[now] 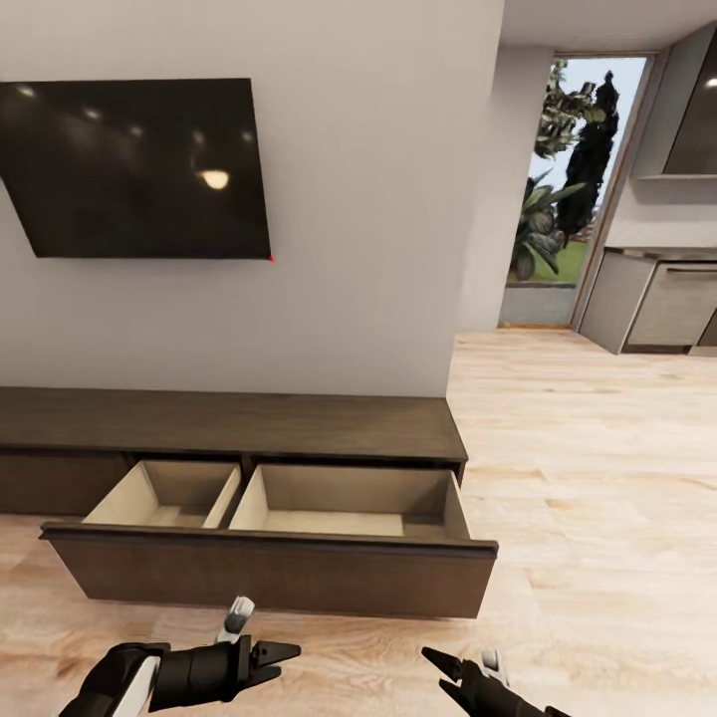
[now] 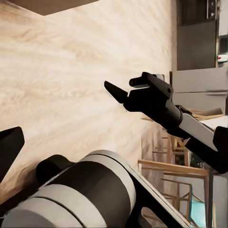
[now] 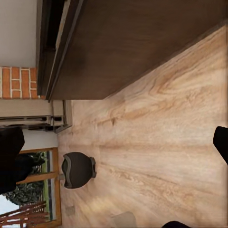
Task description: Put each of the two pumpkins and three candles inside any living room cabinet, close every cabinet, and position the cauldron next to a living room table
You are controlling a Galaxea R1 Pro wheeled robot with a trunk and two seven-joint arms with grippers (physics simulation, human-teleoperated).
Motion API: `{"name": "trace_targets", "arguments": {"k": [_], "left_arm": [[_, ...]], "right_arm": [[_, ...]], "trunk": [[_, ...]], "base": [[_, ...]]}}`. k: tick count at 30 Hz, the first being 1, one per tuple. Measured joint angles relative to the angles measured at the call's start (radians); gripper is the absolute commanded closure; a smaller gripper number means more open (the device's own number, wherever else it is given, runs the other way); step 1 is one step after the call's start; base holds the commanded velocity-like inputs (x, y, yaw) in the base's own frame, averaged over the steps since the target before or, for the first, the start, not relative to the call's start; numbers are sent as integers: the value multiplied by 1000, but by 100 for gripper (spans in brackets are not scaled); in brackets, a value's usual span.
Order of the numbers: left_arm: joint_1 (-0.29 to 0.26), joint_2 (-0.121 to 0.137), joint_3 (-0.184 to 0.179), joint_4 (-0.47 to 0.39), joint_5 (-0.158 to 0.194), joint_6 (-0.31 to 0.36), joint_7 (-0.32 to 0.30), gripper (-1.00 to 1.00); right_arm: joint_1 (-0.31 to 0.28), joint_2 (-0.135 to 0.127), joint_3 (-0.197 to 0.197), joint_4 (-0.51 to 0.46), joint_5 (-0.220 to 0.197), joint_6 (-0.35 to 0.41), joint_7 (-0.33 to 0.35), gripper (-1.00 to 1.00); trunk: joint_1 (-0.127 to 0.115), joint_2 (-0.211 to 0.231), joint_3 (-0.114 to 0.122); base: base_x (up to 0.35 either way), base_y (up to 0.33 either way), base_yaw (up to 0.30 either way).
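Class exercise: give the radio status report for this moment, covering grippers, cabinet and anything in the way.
Left gripper and right gripper open, empty. Cabinet drawer pulled out, both compartments bare. Cauldron standing on floor. Nothing blocking the drawer.

Open cabinet drawer [image 1: 269, 573] ahead, compartments unobstructed.

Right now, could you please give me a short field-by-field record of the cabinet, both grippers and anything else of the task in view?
cabinet: long low dark-brown wooden cabinet against the wall, under a black wall screen
drawer: wide drawer pulled out, two beige compartments, nothing visible inside them
left gripper: left gripper low over the light wood-plank floor in front of the drawer, open, holding nothing
right gripper: right gripper open, holding nothing
cauldron: round matte-black cauldron on the floor, apart from the cabinet
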Motion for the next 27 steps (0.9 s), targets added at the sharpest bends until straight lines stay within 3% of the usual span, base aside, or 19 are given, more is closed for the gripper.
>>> {"name": "trace_targets", "arguments": {"k": [11,15,20,27], "left_arm": [[0,5,3,20,-1,-50,1,-100],[-1,3,2,80,-3,-80,1,-100],[-1,2,1,98,-3,-108,1,-100],[-1,2,2,102,-3,-115,1,-100]], "right_arm": [[0,6,2,25,20,-154,0,-100],[0,7,1,28,30,-166,-1,-100],[1,7,2,29,34,-168,-2,-100],[1,7,2,35,33,-184,-6,-100]], "trunk": [[-42,77,34],[-57,105,47],[-76,140,63],[-103,189,85]], "base": [[-10,0,0],[-237,0,0],[-265,0,0],[-54,0,0]]}}
